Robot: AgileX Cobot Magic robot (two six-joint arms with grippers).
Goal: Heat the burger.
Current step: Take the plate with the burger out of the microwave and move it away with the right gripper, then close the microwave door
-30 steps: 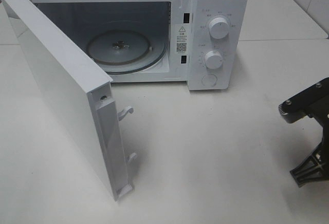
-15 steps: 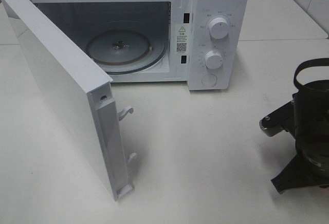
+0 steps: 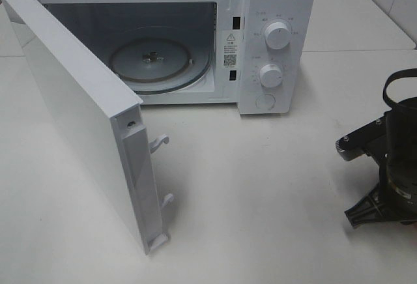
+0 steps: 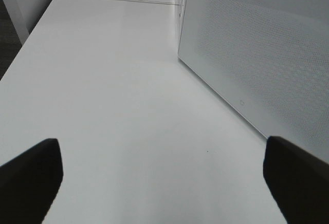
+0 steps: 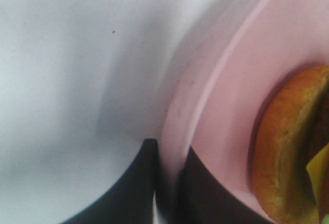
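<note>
The burger (image 5: 288,147), with a golden-brown bun and a bit of yellow cheese, lies on a round pink plate (image 5: 226,106) in the right wrist view. My right gripper (image 5: 169,148) has its two black fingers closed on either side of the plate's rim. The plate and burger are out of the exterior view, where only my right arm (image 3: 391,167) shows at the right edge. The white microwave (image 3: 273,10) stands at the back with its door (image 3: 78,114) swung wide open and a bare glass turntable (image 3: 159,62) inside. My left gripper (image 4: 164,183) is open and empty over the table.
The open door juts toward the front left, with latch hooks (image 3: 159,142) on its edge. Its outer face (image 4: 257,64) stands close beside my left gripper. Two knobs (image 3: 278,35) sit on the microwave's right panel. The white table (image 3: 260,199) spreads in front.
My right arm came further in from the right edge, then shifted slightly back right. The microwave and its door have not moved.
</note>
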